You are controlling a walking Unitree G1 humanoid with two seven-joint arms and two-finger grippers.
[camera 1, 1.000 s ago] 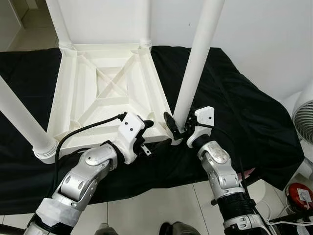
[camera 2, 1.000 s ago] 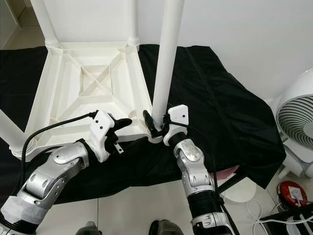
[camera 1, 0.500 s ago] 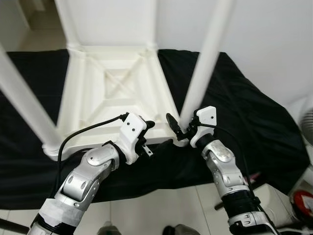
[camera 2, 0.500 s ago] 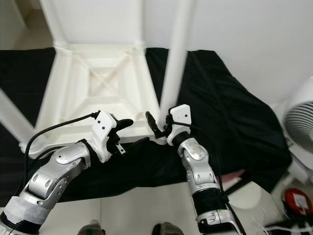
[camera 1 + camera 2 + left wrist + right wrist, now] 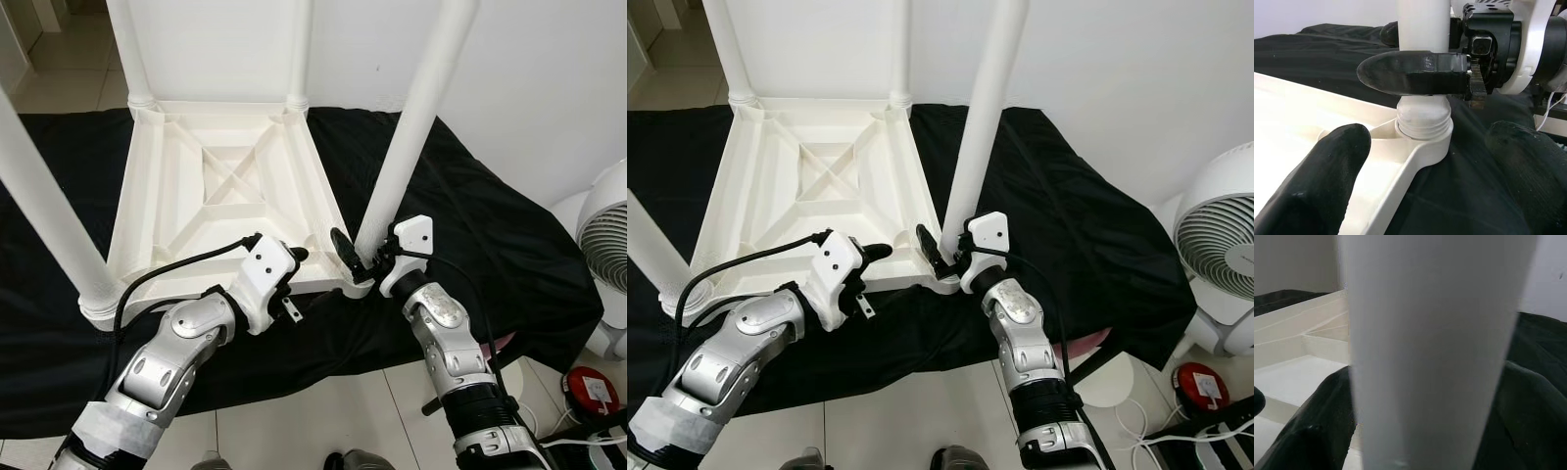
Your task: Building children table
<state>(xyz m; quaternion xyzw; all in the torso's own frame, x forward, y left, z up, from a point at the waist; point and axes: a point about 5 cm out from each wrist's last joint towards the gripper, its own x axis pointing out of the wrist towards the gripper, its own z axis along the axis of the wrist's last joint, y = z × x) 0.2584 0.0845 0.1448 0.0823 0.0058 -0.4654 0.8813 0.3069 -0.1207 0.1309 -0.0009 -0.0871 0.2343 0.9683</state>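
Note:
The white plastic table lies upside down on a black cloth. Its near right leg stands upright in the corner socket, thread showing just above the collar. My right gripper is shut on the base of this leg, one black finger lying across it. My left gripper is open just beside that corner, over the table's front rim, one finger above the table and the other above the cloth. Three other legs stand in their corners.
A white fan stands on the floor to the right, with a red object and cables beside it. A white wall is behind the table. The cloth's front edge hangs over tiled floor near my arms.
The camera swayed and blurred, then settled a little higher. Both grippers stay at the near right corner; the right one keeps its hold on the leg.

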